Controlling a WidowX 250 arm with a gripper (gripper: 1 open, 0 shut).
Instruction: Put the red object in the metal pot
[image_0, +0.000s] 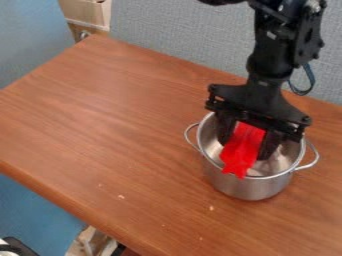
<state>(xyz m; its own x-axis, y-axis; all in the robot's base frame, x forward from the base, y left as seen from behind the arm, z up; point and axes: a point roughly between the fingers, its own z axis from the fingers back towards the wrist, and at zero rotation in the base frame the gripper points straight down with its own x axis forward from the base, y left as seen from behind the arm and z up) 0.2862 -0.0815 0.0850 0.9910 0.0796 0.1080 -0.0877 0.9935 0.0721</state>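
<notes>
Now the jaws are pinching the red object (243, 150) over the metal pot (214, 165) (lowering further before releasing would avoid bouncing).

The gripper (254, 128) covers the twelve o'clock rim of the metal pot (221, 175) and most of its inside; the fingertips blur into the red object (242, 150), whose upper end is lost between them. The arm is cut off at twelve o'clock by the frame. A pale thing (88, 12) at eleven o'clock is too blurred to identify
</notes>
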